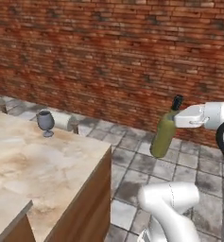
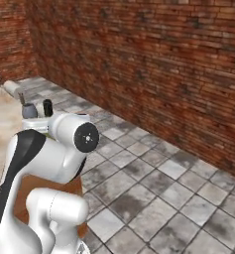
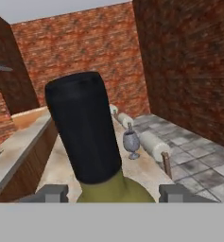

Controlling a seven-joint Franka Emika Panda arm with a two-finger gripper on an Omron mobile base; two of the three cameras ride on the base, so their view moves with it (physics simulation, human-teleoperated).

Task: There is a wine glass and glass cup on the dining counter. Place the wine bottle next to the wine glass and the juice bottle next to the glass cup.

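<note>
My gripper (image 1: 176, 114) is shut on the neck of the wine bottle (image 1: 163, 133), a slim olive-green bottle with a dark top. It hangs tilted over the tiled floor, to the right of the dining counter (image 1: 52, 165). The wine glass (image 1: 46, 123) stands upright near the counter's far edge, well left of the bottle. In the hand view the bottle's black top (image 3: 82, 127) rises between my fingertips (image 3: 174, 193), and the wine glass (image 3: 131, 143) stands beyond it on the beige top. The juice bottle and the glass cup are out of view.
A brick wall (image 1: 132, 56) runs behind the counter. Pale cylindrical stool seats (image 1: 62, 120) sit beyond its far edge, close to the wine glass. Grey floor tiles (image 1: 146, 165) lie to the counter's right. A raised tier (image 3: 19, 142) runs along one side.
</note>
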